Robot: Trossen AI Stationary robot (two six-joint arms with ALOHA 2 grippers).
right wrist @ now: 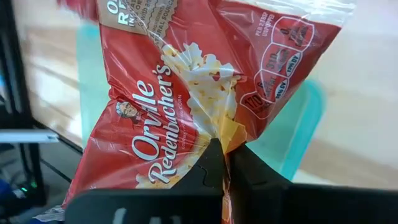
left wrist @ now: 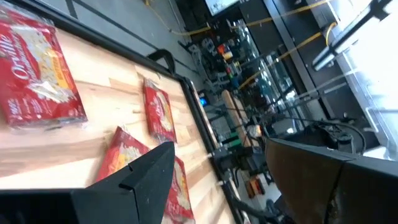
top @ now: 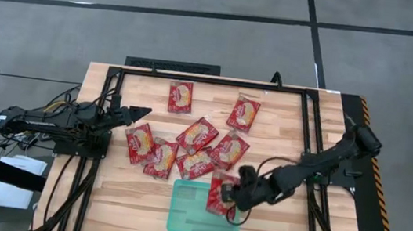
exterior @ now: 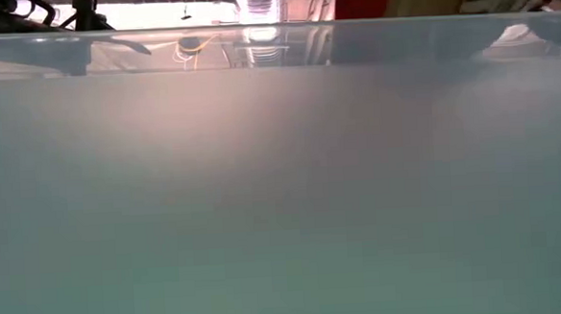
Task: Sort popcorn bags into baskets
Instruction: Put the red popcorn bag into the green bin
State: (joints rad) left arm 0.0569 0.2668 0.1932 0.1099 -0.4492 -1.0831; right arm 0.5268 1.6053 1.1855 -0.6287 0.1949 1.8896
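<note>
- The teal tray (exterior: 283,195) is sitting nearest the camera, its cloudy wall filling almost the whole low view; in the high view the tray (top: 187,212) is lying at the front edge of the table (top: 273,218), near the middle.
- The right gripper (right wrist: 224,165) is pinching one popcorn bag (right wrist: 186,99) by its edge, jaws closed on the foil, and is holding it over the tray's back rim, where the high view shows the same bag (top: 219,196) partly over the tray and partly over the wood.
- The left gripper (top: 140,113) is waiting near the table's left edge; its jaws are standing apart with nothing between them.
- Risk: the grip is taking only a thin pinch of slick foil, so the bag may slip or swing out. Released where it is hanging, it could catch the rim and tip out onto the table.
- Count: one tray, which looks to have nothing lying in it yet; eight bags in all, being one in the gripper, two near the back edge (top: 180,96) (top: 244,113), and five clustered mid-table (top: 197,135), several overlapping.
</note>
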